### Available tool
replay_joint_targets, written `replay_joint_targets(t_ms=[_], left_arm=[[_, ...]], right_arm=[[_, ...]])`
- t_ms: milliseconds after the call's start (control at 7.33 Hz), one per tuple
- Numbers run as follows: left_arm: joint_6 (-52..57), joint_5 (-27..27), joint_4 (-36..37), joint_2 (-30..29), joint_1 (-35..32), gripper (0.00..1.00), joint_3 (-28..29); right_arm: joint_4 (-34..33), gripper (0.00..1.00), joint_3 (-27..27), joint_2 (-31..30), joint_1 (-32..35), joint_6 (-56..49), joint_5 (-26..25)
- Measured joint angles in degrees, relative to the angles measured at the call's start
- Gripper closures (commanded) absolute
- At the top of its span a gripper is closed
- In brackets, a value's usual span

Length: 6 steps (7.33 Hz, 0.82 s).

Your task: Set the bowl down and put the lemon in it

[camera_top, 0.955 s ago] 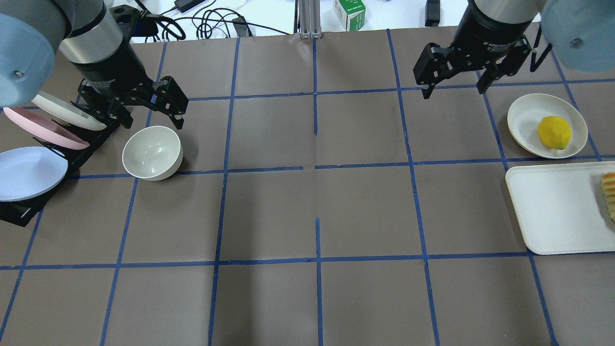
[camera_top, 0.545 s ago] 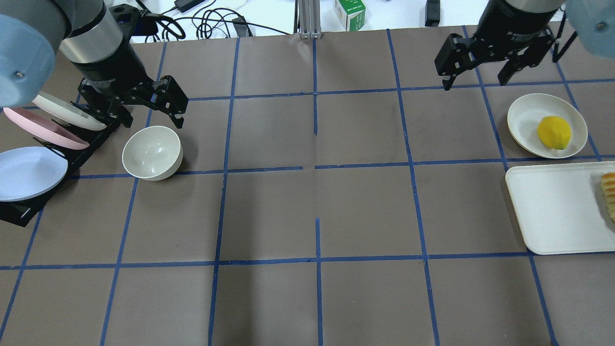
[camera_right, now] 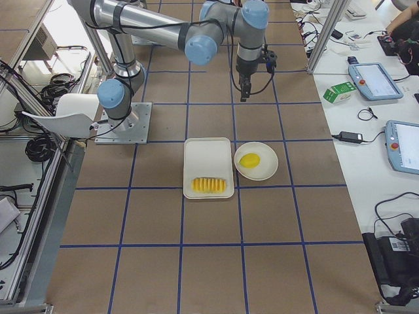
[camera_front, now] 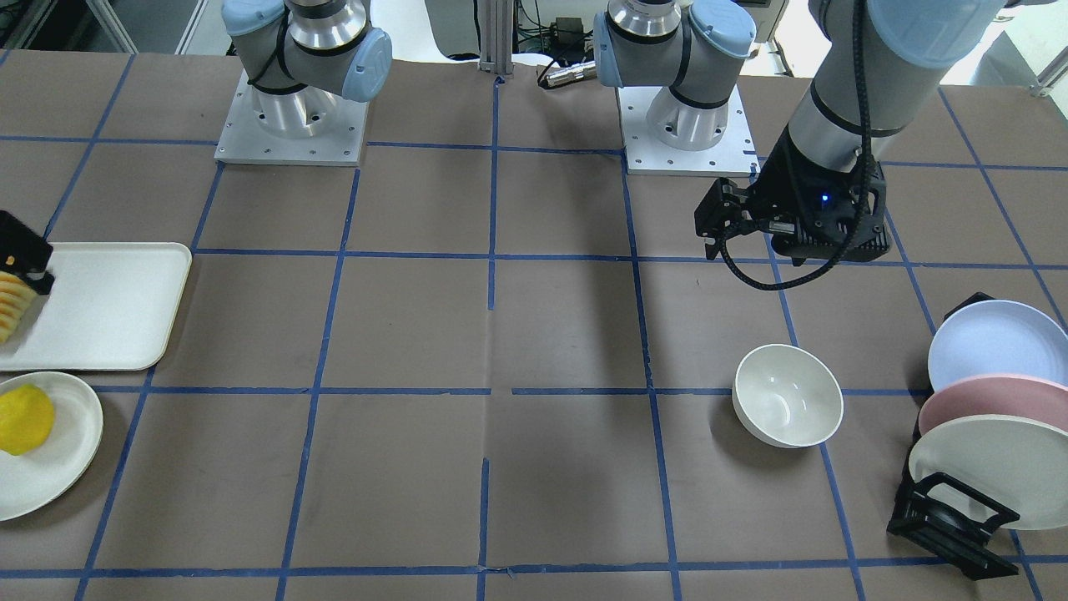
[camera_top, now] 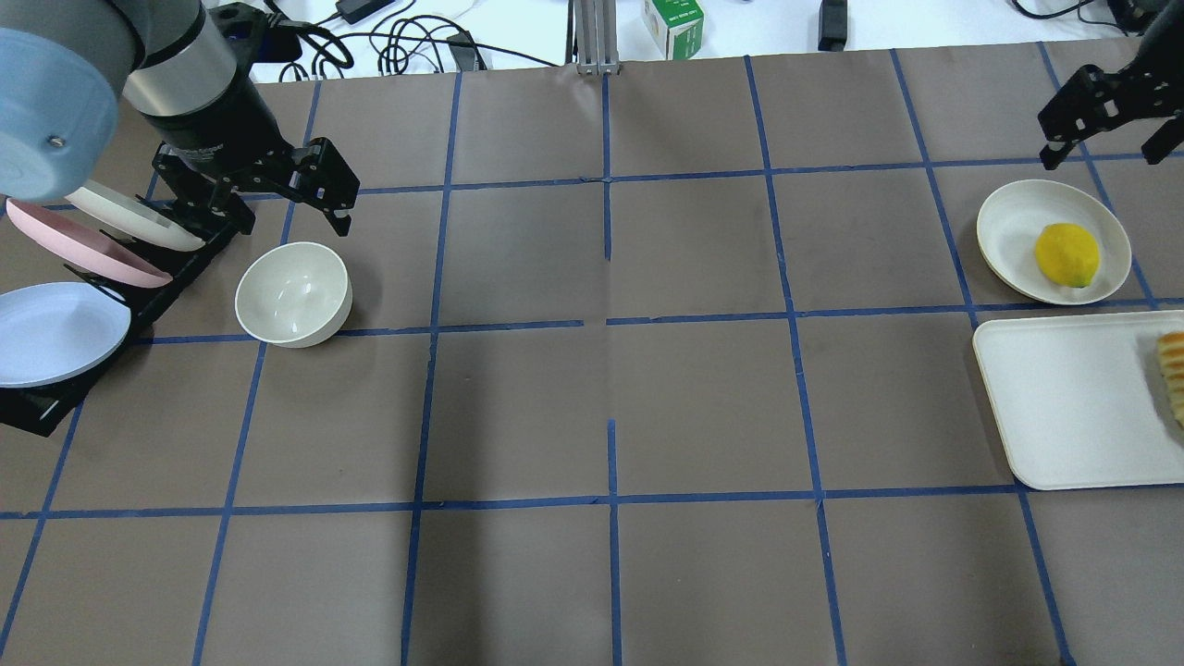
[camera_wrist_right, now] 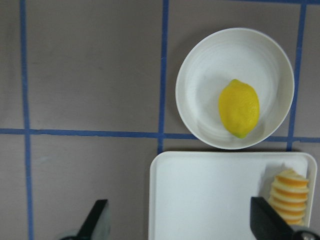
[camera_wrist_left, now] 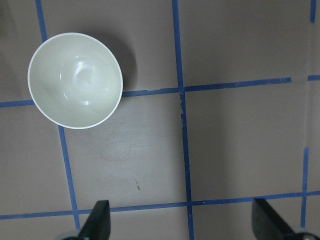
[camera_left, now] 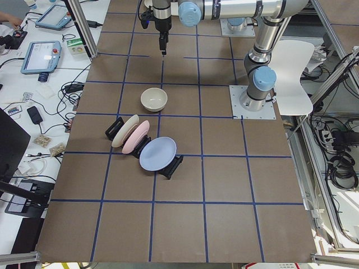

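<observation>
The off-white bowl stands upright and empty on the brown table, near the plate rack; it also shows in the front view and at the upper left of the left wrist view. My left gripper is open and empty, raised above the table just beyond the bowl. The yellow lemon lies on a shallow cream plate at the far right, and it shows in the right wrist view. My right gripper is open and empty, high up beyond that plate.
A white tray with sliced yellow-orange food lies next to the lemon's plate. A black rack with three upright pastel plates stands left of the bowl. Cables and a small box lie past the far table edge.
My right gripper has moved to the right, from left of the lemon's plate to beyond it, staying open. My left gripper has shifted slightly away from the bowl.
</observation>
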Motion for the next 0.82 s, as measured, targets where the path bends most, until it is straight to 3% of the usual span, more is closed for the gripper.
replay_joint_targets(t_ms=[409,682,818], left_arm=[[1.9,0.1,1.4,-3.1,9.0,0.0,-0.1],[5.0,-0.2,7.0,-6.8,16.3,0.0,-2.1],[5.9,-0.2,12.9,-8.9,18.1,0.0,-5.2]], right_arm=[[-13.0,0.0,0.2,13.8,-4.3,-7.6,-2.8],[-17.0,0.04,0.5,19.6,-5.7,-8.5,-3.2],[-19.2,0.25,1.5,21.3,-6.1,-8.7,-3.1]])
